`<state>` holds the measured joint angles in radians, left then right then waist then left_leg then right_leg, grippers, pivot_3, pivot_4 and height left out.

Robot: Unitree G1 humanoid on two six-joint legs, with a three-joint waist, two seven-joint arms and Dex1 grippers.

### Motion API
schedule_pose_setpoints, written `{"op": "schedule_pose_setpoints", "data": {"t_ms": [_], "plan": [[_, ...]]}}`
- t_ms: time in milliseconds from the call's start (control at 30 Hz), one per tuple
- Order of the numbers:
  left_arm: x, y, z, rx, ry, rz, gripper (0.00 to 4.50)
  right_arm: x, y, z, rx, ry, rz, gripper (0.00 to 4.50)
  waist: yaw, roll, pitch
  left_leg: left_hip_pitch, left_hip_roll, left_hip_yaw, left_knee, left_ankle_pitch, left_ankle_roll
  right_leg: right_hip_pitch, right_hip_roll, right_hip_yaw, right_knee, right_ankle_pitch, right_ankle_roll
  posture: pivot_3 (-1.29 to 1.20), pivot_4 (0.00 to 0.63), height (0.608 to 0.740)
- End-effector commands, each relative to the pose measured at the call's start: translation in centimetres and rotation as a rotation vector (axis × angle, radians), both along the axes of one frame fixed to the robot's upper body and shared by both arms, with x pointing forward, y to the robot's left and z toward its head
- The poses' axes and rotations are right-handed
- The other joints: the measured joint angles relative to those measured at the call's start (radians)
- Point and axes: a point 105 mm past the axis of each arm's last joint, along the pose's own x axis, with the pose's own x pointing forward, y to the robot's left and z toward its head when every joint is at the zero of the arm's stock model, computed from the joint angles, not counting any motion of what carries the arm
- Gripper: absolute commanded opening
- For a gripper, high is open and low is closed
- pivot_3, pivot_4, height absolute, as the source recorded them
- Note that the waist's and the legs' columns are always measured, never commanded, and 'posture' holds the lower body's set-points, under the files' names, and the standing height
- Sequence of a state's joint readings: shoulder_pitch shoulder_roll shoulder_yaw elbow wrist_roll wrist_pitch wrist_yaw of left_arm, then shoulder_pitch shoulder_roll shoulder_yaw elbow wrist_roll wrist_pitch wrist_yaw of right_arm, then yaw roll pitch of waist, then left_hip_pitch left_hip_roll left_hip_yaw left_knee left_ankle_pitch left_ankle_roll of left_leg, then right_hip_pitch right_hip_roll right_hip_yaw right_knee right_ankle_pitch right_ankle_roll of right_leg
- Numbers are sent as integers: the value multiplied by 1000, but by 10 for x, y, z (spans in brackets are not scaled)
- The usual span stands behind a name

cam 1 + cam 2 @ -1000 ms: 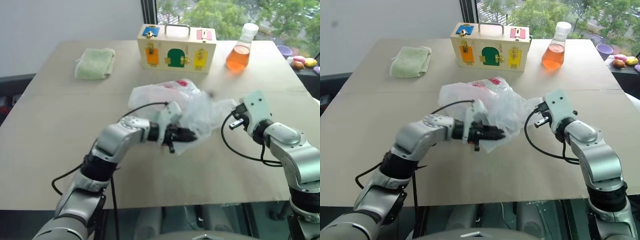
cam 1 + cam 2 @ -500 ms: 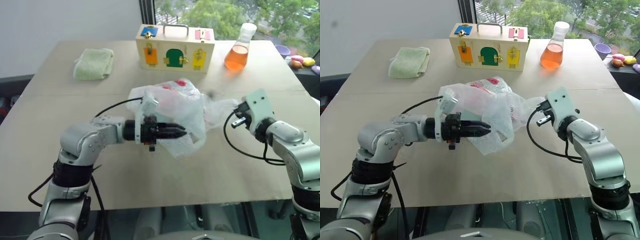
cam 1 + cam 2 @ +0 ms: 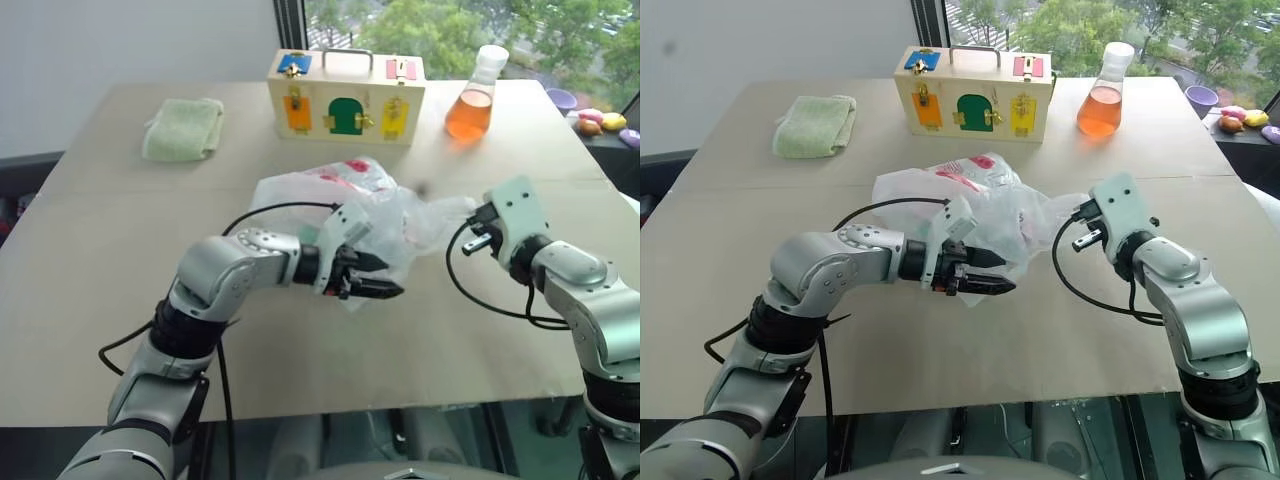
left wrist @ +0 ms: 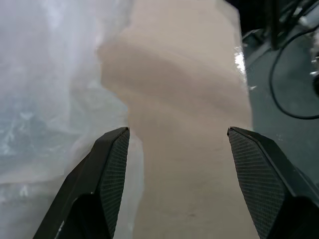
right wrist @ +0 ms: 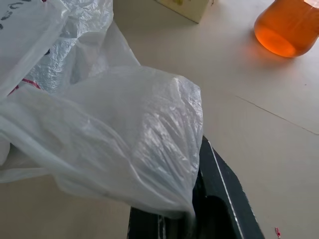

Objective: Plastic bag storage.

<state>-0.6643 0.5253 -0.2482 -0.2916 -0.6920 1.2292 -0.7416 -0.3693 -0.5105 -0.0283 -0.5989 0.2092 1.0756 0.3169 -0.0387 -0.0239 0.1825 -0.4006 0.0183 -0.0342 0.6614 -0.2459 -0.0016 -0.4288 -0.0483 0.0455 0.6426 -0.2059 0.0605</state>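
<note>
Left claw (image 4: pixel 177 144) now open, off plastic bag (image 3: pixel 385 215); right claw (image 5: pixel 199 209) pinching bag.

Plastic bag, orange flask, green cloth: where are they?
plastic bag (image 3: pixel 385 210), left eye view, crumpled middle.
orange flask (image 3: pixel 472 112), left eye view, liquid-filled belly.
green cloth (image 3: pixel 816 125), right eye view, folded top.

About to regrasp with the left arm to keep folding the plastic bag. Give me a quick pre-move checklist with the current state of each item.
1. Right end effector shut on the plastic bag: ok, film is bunched at its fingers.
2. Left end effector open: ok, wide gap.
3. Nothing between left fingers: ok, bare table shows through; bag lies beside one finger.
4. Bag fully on table: ok.
5. Wooden box, flask and green cloth away from bag: ok.
6. Bag folded flat: not ok, crumpled.
</note>
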Motion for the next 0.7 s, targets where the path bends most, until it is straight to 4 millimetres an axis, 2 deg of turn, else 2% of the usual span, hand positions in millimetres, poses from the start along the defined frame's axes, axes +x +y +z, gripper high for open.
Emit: {"op": "schedule_pose_setpoints", "data": {"t_ms": [33, 233, 433, 533, 600, 700], "plan": [[4, -1, 3, 2, -27, 42, 3209, -3, 7, 17, 8, -68, 15, 0, 0, 0, 0, 0, 0, 0, 0, 0, 0, 0, 0, 0, 0, 0, 0, 0, 150, 740], [17, -18, 15, -192, 40, 160, 3209, -3, 11, 17, 10, -69, 23, 0, 6, 0, 0, 0, 0, 0, 1, 0, 0, 0, 0, 0, 0, 0, 0, 0, 150, 740], [37, -24, 10, -329, 156, 382, 3209, -2, 11, 18, 4, -70, 28, 0, 3, 1, 0, 0, 0, 0, 1, 0, 0, 0, 0, 0, 0, 0, 0, 0, 150, 740], [39, -26, 12, -444, 237, 448, 2416, -1, 9, 20, 0, -72, 29, 0, 5, 1, 0, 0, -1, 0, 2, 0, 0, 1, -1, 0, 0, 0, 0, 0, 150, 740], [38, -27, 18, -524, 270, 459, 1567, 0, 8, 20, -1, -72, 29, 0, 5, 1, 0, 0, -1, 0, 2, 0, 0, 1, -1, 0, 0, 0, 0, 0, 150, 740], [35, -19, 32, -675, 309, 446, 44, 1, 7, 21, -2, -74, 30, 0, 3, 1, 0, 0, -1, -1, 2, 0, 0, 1, -1, 0, 0, 0, 0, 0, 150, 740]]}}
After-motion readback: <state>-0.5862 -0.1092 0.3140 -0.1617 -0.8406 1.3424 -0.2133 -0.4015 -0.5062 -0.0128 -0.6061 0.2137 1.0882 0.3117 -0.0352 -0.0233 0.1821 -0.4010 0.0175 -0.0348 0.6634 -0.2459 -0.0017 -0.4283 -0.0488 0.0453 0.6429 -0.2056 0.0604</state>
